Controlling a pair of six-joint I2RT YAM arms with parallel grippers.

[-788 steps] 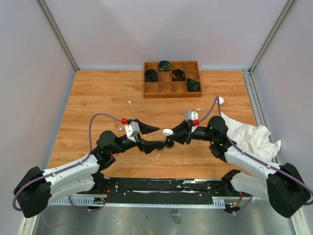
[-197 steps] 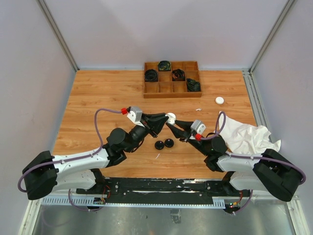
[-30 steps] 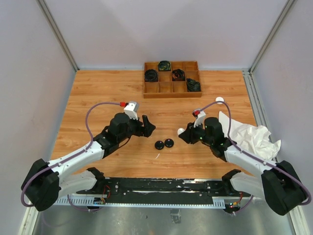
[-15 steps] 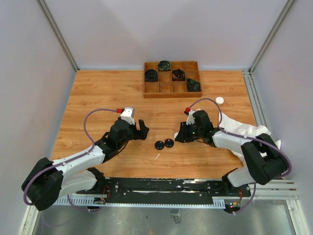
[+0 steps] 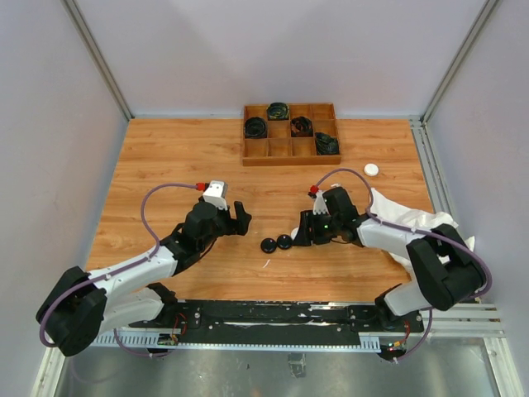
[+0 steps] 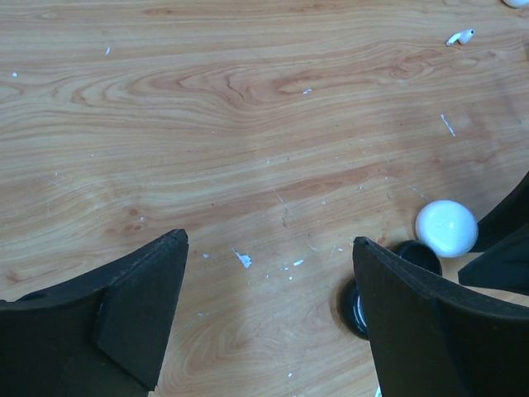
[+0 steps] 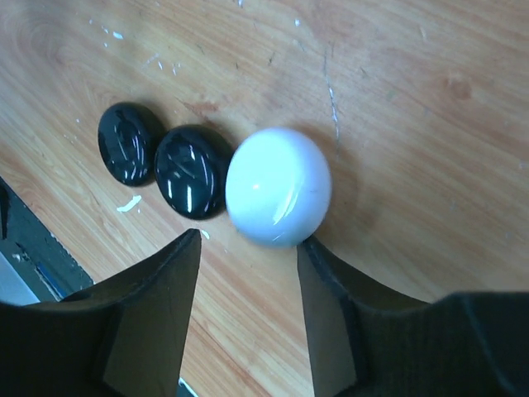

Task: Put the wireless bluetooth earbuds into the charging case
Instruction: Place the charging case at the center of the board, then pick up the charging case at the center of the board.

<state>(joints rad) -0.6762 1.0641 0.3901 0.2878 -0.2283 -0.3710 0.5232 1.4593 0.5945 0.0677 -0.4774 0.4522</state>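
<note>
A white round charging case (image 7: 278, 187), lid shut, lies on the wooden table right beside two black round cases (image 7: 192, 171) (image 7: 131, 142). My right gripper (image 7: 250, 241) is open just behind the white case, whose near edge meets the right fingertip; nothing is gripped. From above, the right gripper (image 5: 299, 234) sits low next to the black cases (image 5: 277, 244). My left gripper (image 5: 240, 217) is open and empty to their left. In the left wrist view the left gripper (image 6: 271, 244) spans bare wood, with the white case (image 6: 446, 228) off to its right. One white earbud (image 6: 460, 37) lies far ahead.
A wooden compartment tray (image 5: 291, 147) with coiled black cables stands at the back. Another small white round case (image 5: 371, 169) lies at the right, near a crumpled white cloth (image 5: 421, 227). Small white flecks dot the wood.
My right gripper has moved down beside the black cases and opened, leaving the white case on the table. My left arm drew back slightly, then stayed still.
</note>
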